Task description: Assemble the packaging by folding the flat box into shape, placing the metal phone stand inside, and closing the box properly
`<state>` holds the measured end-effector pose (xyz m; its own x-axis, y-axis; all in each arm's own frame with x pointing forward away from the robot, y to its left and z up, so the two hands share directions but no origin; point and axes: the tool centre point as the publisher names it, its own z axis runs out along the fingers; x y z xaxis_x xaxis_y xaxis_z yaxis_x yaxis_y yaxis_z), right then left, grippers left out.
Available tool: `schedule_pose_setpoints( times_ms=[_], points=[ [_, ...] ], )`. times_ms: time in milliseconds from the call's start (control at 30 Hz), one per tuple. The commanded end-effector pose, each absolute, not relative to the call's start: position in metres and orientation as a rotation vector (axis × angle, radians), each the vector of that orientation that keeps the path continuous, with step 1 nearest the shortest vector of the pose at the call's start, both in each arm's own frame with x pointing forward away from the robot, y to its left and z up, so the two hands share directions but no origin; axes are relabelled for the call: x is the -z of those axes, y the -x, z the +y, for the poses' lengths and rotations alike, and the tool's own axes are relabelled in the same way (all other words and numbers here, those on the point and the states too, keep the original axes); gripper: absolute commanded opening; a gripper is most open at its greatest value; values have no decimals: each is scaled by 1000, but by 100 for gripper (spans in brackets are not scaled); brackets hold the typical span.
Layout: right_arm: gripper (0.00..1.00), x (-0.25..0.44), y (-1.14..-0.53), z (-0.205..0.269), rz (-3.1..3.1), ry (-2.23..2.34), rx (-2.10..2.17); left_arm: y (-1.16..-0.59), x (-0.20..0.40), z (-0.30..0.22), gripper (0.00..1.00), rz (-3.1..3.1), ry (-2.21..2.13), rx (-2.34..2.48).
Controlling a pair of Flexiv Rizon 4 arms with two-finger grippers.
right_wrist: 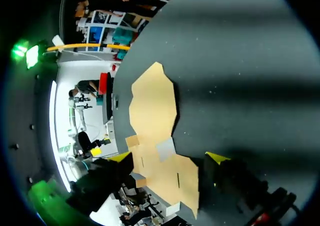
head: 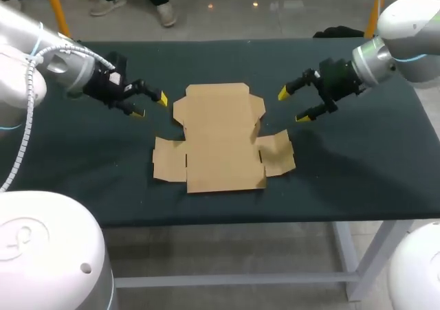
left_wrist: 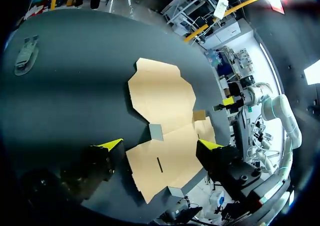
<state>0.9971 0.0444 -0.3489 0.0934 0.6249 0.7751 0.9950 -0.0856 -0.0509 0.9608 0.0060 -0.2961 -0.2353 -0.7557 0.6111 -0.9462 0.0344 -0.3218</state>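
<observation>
- The surface [head: 75, 165], covered in dark cloth, carries everything. Its near-right corner and left end are cut off or covered by my own arms in the head view.
- The left arm [head: 41, 62] comes in from the left and the right arm [head: 405, 35] from the right. They are roughly level with each other, probably so both can work the box from opposite sides at once.
- The flat box [head: 220, 141] lies unfolded near the middle of the surface. Its lid panel points to the far edge and its side flaps are spread toward the near edge. No wall is raised yet, so folding looks to be the step in hand. The right flap [head: 278, 153] seems slightly lifted, judging by its shadow.
- The left hand [head: 150, 106] hovers just beside the box's far-left corner with its yellow-tipped fingers spread wide, holding nothing and touching nothing.
- The right hand [head: 292, 106] mirrors it near the far-right corner, also spread wide and empty.
- The phone stand [left_wrist: 26, 55] is my guess for a small grey thing lying well apart from the box, toward the far-left part of the surface. Only the left wrist view shows it, too small to be sure. In the head view the left arm likely covers it.
- A small grey patch [left_wrist: 156, 132] sits near the box's middle crease. It may be a tab in shadow, but I cannot tell.
</observation>
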Motion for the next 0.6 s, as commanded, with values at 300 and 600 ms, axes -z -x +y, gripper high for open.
schedule_pose_setpoints(
  times_ms=[300,600],
  points=[
    [72,373,-1022,54,-1591,1767,862,-967,301,6,100,-2050,-1718,-996],
    [69,382,-1040,73,-1620,1749,895,-971,302,12,100,-2048,-1712,-1006]
  ],
)
